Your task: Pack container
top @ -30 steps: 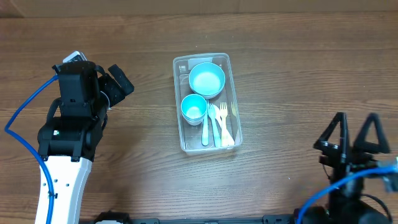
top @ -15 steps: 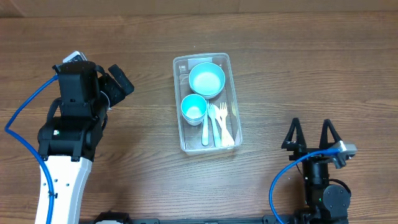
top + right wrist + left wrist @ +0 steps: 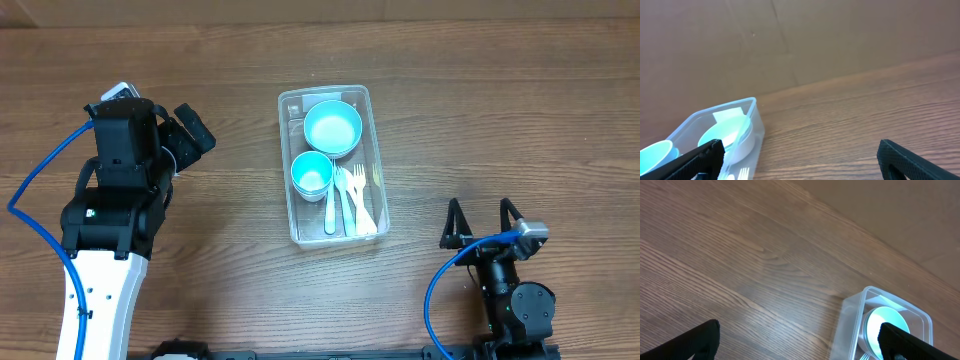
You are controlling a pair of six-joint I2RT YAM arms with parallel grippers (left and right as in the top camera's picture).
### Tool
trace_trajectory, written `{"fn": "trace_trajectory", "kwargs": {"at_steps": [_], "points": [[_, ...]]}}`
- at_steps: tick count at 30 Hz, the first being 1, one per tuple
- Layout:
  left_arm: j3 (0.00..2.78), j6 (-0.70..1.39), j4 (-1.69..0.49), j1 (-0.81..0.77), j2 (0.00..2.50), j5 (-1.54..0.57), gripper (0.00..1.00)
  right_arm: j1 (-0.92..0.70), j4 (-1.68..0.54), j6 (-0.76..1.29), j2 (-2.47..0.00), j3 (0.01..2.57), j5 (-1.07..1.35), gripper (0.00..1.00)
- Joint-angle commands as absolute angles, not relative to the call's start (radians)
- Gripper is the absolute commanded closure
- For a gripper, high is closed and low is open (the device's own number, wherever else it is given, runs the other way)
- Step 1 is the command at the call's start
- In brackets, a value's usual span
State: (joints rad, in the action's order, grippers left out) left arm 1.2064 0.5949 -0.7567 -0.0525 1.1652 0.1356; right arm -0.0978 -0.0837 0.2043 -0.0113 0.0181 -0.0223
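Note:
The clear rectangular container (image 3: 297, 212) sits mid-table. In it are a light-blue bowl (image 3: 332, 128) at the far end, a light-blue cup (image 3: 312, 174) and white cutlery (image 3: 355, 200) alongside. The left gripper (image 3: 190, 133) is open and empty, well to the container's left. The right gripper (image 3: 482, 218) is open and empty, at the front right, apart from the container. The left wrist view shows the container's corner (image 3: 850, 315) and the bowl (image 3: 880, 327). The right wrist view shows the container (image 3: 752, 115), the bowl (image 3: 725, 132) and the cup (image 3: 655, 152) at lower left.
The wooden table (image 3: 480, 110) runs out to a brown wall at the back (image 3: 840, 35). Blue cables (image 3: 40, 170) trail from both arms.
The right arm has drawn back toward the front edge and shifted left, its open fingers now nearer the container's front right. The left arm and the container's contents have not moved.

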Motion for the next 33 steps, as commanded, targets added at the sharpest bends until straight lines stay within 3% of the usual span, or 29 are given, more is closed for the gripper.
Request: {"fn": "trace_trajectory", "kwargs": {"at_steps": [1, 6, 24, 33], "points": [[1.221, 0.575, -0.756, -0.051, 1.158, 0.141, 0.00, -0.091, -0.081, 0.082, -0.003, 0.008, 0.034, 0.00], [1.221, 0.575, -0.756, -0.051, 1.158, 0.141, 0.00, -0.090, -0.081, -0.129, -0.003, 0.008, 0.036, 0.00], [1.219, 0.575, -0.762, -0.051, 1.140, 0.141, 0.00, -0.090, -0.081, -0.128, -0.003, 0.008, 0.036, 0.00], [1.218, 0.535, -0.828, -0.051, 0.425, 0.169, 0.00, -0.090, -0.081, -0.128, -0.003, 0.008, 0.036, 0.00]]}}
